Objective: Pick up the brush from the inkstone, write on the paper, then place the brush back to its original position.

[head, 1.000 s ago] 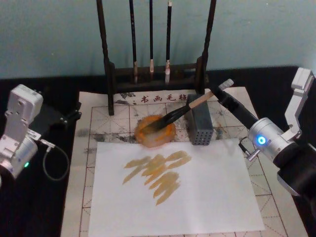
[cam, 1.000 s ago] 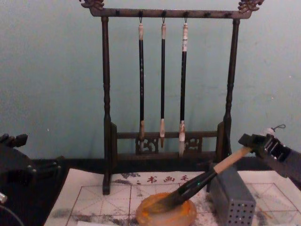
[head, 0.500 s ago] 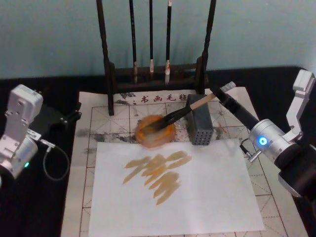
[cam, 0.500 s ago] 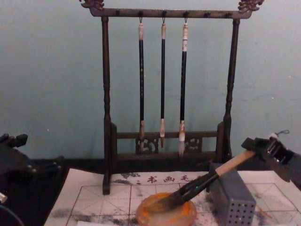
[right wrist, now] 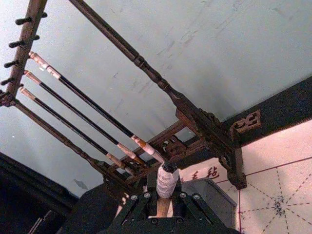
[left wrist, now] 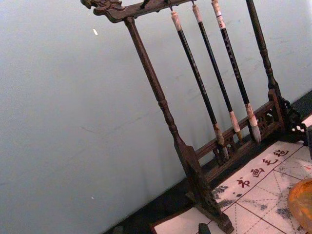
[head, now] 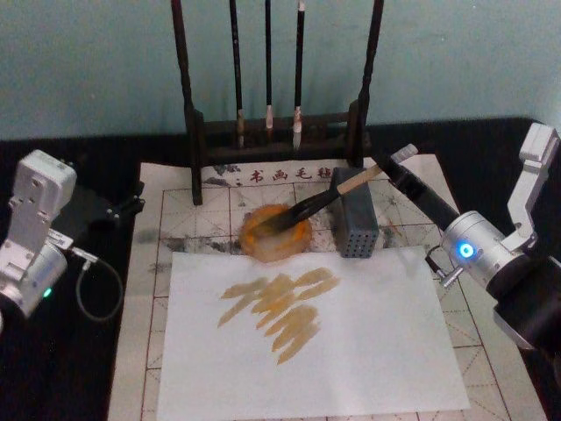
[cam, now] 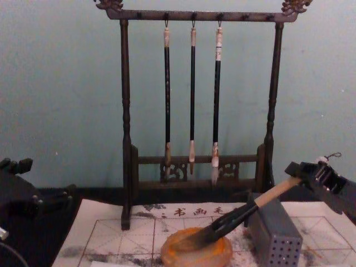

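Note:
The brush point(head: 311, 203) lies slanted, its dark bristles in the orange inkstone point(head: 279, 246) and its pale handle across the top of a grey perforated block point(head: 355, 224). My right gripper point(head: 386, 167) is shut on the brush's white wrapped end point(right wrist: 166, 181), behind and to the right of the block. From the chest, the brush point(cam: 233, 219) slopes down from the right gripper point(cam: 299, 171) into the inkstone point(cam: 194, 257). A white sheet with amber strokes point(head: 307, 333) lies on the red-gridded paper point(head: 175, 219). My left gripper point(head: 130, 203) is parked at the paper's left edge.
A dark wooden rack point(head: 276, 140) with three thin hanging brushes point(cam: 192, 94) stands behind the inkstone. A cable loop point(head: 96, 289) lies on the black table left of the paper. The grey block point(cam: 275, 236) stands close to the right of the inkstone.
My right gripper has drifted slightly lower and to the right with the brush, whose bristles have settled a little lower in the inkstone. The left arm has not moved.

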Robot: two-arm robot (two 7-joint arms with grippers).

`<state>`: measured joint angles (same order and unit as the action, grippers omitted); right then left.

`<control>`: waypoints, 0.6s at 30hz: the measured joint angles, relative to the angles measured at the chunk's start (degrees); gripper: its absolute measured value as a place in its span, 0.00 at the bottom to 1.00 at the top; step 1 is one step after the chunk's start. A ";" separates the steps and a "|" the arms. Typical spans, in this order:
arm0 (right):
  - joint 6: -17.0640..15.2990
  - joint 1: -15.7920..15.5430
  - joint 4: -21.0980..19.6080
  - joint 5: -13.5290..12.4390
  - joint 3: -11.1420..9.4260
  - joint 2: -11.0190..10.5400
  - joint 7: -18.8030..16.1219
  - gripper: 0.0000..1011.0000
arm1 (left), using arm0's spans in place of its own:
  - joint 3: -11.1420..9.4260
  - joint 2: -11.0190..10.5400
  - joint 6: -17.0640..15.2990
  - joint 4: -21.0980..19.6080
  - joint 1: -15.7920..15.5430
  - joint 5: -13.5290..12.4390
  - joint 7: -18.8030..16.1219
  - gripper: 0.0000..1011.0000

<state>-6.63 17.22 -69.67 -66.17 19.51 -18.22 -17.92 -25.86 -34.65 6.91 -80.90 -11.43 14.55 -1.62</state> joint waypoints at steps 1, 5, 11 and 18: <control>0.00 0.00 0.00 0.00 0.00 0.00 -0.01 0.18 | 0.00 0.00 0.00 0.00 0.00 0.00 0.00 0.99; 0.03 0.02 0.02 0.03 0.00 0.00 -0.04 0.18 | 0.00 0.00 0.00 0.00 0.00 0.00 0.00 0.99; 0.04 0.03 0.06 0.10 0.01 0.00 -0.05 0.20 | 0.00 0.00 0.00 0.00 0.00 0.00 0.00 0.99; 0.07 0.03 0.08 0.11 0.01 0.00 -0.07 0.42 | 0.00 0.00 0.00 0.00 0.00 0.00 0.00 0.99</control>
<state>-6.56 17.25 -69.60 -66.06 19.52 -18.22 -17.99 -25.86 -34.65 6.91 -80.90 -11.43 14.55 -1.62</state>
